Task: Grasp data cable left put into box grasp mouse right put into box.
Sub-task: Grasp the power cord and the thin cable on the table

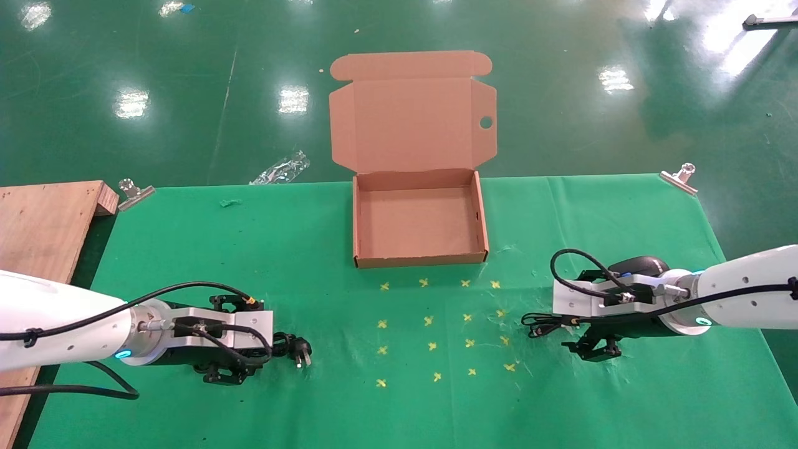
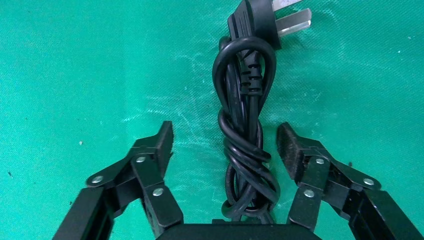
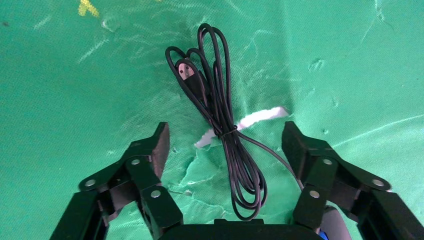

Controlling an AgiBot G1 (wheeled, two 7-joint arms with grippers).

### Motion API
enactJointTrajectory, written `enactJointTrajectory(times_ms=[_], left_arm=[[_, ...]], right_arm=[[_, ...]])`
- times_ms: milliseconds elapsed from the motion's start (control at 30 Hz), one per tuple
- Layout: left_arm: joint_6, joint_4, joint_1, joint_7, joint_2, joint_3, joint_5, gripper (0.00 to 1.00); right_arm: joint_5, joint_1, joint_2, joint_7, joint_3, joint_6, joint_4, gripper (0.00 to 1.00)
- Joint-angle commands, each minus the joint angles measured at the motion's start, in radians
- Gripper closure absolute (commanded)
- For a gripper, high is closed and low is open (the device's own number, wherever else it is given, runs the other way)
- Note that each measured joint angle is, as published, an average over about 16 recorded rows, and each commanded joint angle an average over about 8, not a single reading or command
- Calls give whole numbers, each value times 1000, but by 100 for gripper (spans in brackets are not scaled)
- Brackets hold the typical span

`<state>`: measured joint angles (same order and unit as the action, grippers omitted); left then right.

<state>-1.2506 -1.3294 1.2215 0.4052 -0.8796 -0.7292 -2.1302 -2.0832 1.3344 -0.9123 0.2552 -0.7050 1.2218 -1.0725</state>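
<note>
The open cardboard box (image 1: 419, 259) sits at the table's far middle, lid up, tray empty. The data cable (image 1: 293, 348), a thick black bundle with a silver-pronged plug, lies at the front left. My left gripper (image 1: 229, 340) is open and hangs over it; in the left wrist view the bundle (image 2: 245, 150) lies between the spread fingers of the left gripper (image 2: 226, 135), apart from both pads. The black mouse (image 1: 637, 265) lies at the right, partly hidden behind my right gripper (image 1: 592, 315). The right gripper (image 3: 226, 134) is open over the mouse's thin cord (image 3: 220, 115).
A wooden board (image 1: 43, 231) lies off the table's left edge. Metal clips (image 1: 134, 192) (image 1: 679, 178) hold the green cloth at the far corners. Yellow crosses (image 1: 436, 324) mark the middle. The cloth is torn, with a white strip (image 3: 260, 117) under the cord.
</note>
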Motion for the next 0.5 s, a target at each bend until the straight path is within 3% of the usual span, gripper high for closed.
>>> enactJointTrajectory(times_ms=[33, 500], left_arm=[[0, 0, 0, 0, 0, 0, 0, 100], [0, 0, 0, 0, 0, 0, 1, 100]], right_arm=[[2, -1, 1, 0, 1, 1, -2, 100], [6, -2, 5, 1, 2, 4, -7, 100]])
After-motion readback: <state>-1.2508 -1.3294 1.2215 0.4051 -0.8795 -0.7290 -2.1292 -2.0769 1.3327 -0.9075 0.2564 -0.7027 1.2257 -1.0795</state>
